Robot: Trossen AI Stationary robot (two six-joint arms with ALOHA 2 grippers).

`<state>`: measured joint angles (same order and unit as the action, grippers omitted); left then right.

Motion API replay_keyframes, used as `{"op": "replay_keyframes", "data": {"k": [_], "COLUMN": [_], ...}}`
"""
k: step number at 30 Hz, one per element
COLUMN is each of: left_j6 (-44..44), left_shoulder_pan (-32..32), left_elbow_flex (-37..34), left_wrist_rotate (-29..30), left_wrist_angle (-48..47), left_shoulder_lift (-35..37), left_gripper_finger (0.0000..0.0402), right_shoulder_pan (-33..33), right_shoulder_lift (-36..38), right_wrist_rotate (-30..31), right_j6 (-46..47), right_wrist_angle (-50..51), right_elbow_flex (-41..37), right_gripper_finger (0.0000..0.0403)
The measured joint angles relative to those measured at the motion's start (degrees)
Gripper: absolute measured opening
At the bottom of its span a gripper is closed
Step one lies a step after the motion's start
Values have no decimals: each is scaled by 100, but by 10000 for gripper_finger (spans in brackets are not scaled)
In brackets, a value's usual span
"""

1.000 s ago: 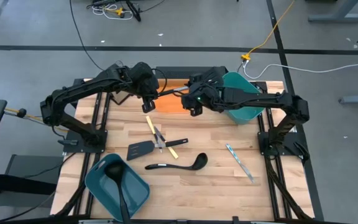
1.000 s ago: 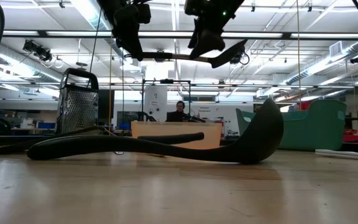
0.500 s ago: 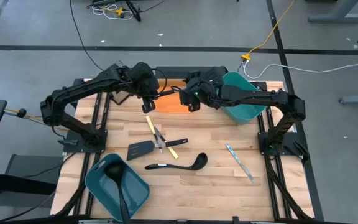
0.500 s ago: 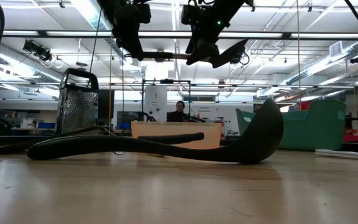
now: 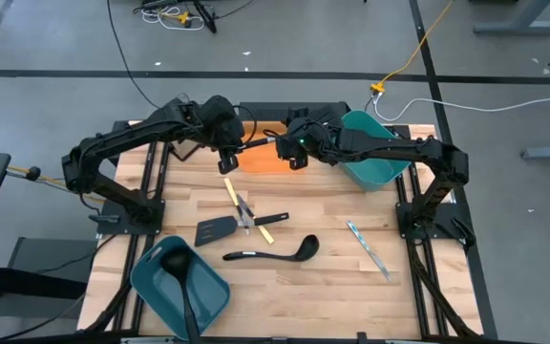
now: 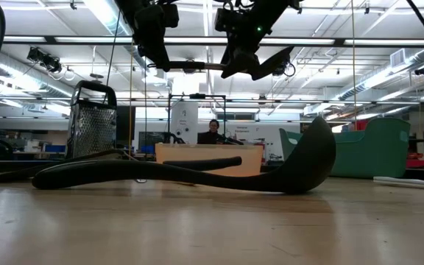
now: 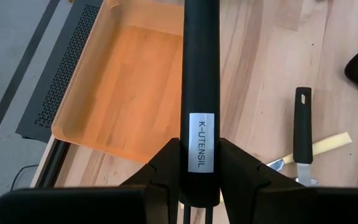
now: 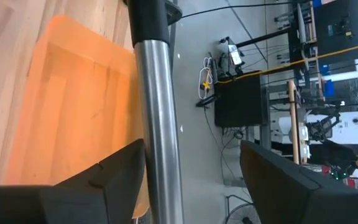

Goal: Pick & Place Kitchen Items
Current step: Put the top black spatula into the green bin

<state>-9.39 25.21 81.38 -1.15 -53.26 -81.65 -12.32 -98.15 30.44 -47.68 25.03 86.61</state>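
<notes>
Left wrist view: L gripper (image 7: 197, 180) clamped on spatula (image 7: 199, 81) handle; R gripper (image 8: 185, 180) apart round shaft. Close R squarely before L lets go.

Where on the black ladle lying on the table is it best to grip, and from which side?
Probably mid-handle on the ladle, from straight above, fingers across it: the handle lies flat, slim and clear, while the bowl is wide and rounded.

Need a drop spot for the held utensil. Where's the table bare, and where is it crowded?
Bare wood lies between the ladle and the silver cutlery, and along the near edge right of the front teal bin. The orange tray looks empty. It is crowded around the spatula and yellow-handled pieces at centre-left.
</notes>
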Motion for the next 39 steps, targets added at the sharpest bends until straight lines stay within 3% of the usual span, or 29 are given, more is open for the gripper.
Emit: {"op": "replay_keyframes", "data": {"k": [39], "left_j6": [-7], "left_shoulder_pan": [0], "left_elbow_flex": [0], "left_wrist_rotate": [7], "left_wrist_angle": [7], "left_shoulder_lift": [4], "left_gripper_finger": [87], "right_shoulder_pan": [4], "right_shoulder_lift": [4], "right_wrist_rotate": [-16], "right_j6": [-139], "right_wrist_angle": [63], "right_elbow_flex": [0], "right_gripper_finger": [77]}}
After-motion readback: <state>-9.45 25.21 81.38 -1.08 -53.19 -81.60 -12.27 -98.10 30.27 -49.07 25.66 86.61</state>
